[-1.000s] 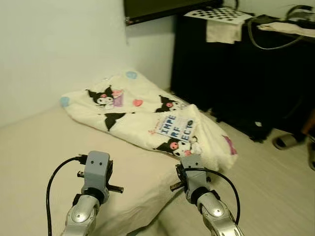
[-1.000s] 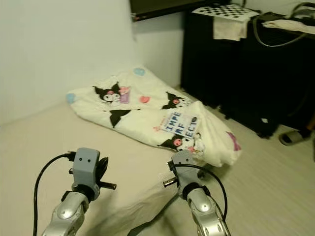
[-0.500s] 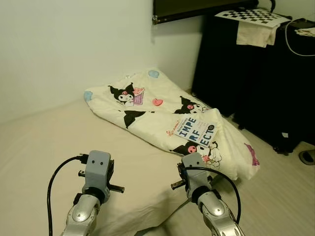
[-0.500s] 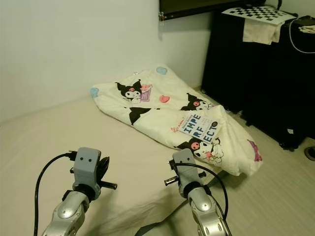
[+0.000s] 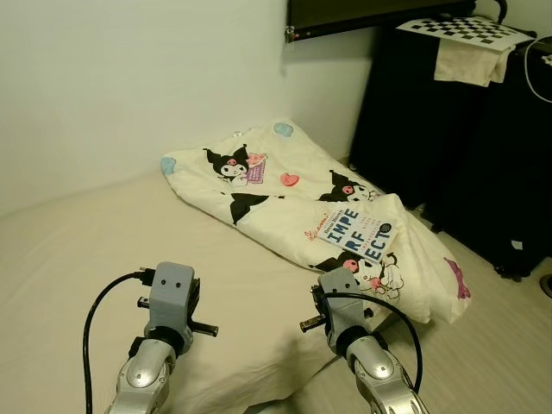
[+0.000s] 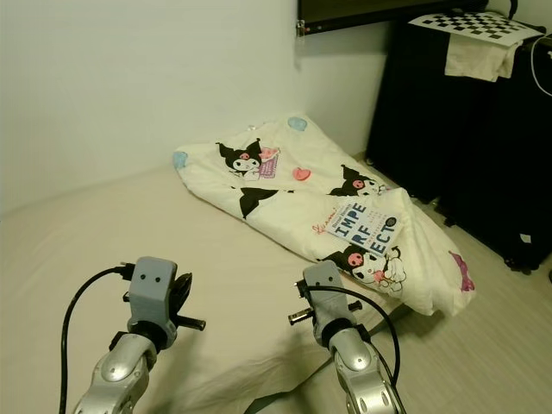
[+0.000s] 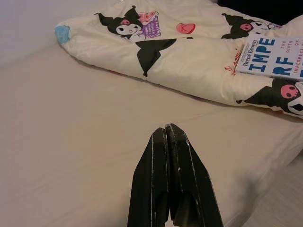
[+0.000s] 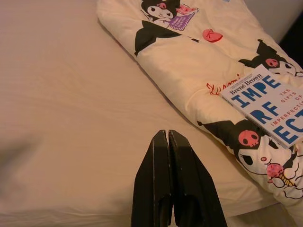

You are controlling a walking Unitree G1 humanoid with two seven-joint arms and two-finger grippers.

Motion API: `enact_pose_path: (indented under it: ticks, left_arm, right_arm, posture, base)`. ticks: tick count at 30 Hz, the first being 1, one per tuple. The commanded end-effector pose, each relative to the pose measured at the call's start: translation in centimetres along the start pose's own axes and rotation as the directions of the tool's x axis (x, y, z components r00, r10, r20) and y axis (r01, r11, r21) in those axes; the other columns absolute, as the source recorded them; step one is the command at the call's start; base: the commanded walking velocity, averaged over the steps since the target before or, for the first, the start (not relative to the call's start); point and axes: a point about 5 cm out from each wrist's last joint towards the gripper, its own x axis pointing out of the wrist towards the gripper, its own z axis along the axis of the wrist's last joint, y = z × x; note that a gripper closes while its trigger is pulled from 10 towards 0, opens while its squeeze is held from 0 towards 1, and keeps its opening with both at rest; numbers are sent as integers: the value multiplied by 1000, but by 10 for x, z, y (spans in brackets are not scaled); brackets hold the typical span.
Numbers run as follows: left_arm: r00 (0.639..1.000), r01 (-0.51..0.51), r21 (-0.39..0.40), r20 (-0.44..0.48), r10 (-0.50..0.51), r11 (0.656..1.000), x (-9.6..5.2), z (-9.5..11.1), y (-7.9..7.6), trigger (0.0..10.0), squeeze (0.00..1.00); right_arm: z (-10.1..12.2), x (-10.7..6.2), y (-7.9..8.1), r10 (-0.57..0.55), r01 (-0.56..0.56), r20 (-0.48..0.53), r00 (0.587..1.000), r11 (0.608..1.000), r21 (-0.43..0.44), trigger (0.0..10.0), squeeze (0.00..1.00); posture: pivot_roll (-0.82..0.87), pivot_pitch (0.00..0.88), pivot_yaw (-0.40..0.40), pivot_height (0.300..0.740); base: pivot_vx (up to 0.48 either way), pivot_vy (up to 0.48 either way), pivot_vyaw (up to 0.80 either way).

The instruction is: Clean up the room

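**Two tools poised, nothing picked up yet**

Head views: the left tool point(image 5: 172, 297) and right tool point(image 5: 338, 297) hover low over the bed point(image 5: 78, 250), short of the crumpled quilt point(image 5: 285, 194). A book point(image 5: 355, 236) lies flat on the quilt's near fold, probably the first thing to tidy.

Left wrist: fingers point(image 7: 173, 179) pressed together, empty, aimed at the bare sheet.

Right wrist: fingers point(image 8: 175, 184) likewise closed and empty, the book point(image 8: 272, 106) ahead, well apart, as the robot turns left, away from it.
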Motion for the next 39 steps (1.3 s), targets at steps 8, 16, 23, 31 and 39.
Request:
enact_pose_path:
  ticks: [8,16,23,31,39]
  left_arm:
    - [1000,-16,-8,-12,16,1000,-4,-5,3,10000,0]
    - [1000,-17,-19,-5,17,1000,-5,-4,3,10000,0]
    - [1000,-23,-21,-1,23,1000,-4,-3,3,10000,0]
    - [1000,-17,-16,-10,17,1000,-5,-5,2,10000,0]
    - [1000,-16,-17,-14,15,1000,-5,-5,2,10000,0]
  right_arm:
    - [-2,0,2,14,-14,-4,1000,1000,-8,10000,0]
    - [-2,0,2,16,-16,-4,1000,1000,-7,10000,0]
    - [-2,0,2,18,-18,-5,1000,1000,-7,10000,0]
    - [-1,1,2,20,-20,-4,1000,1000,-7,10000,0]
    - [-1,1,1,15,-15,-2,1000,1000,-3,10000,0]
  posture:
    - [-47,82,-6,740]
    - [-47,84,-7,740]
    - [-48,84,-8,740]
    - [-48,85,-11,740]
    - [-48,85,-11,740]
  base:
    - [0,0,800]
    - [0,0,800]
    - [0,0,800]
    - [0,0,800]
    - [0,0,800]
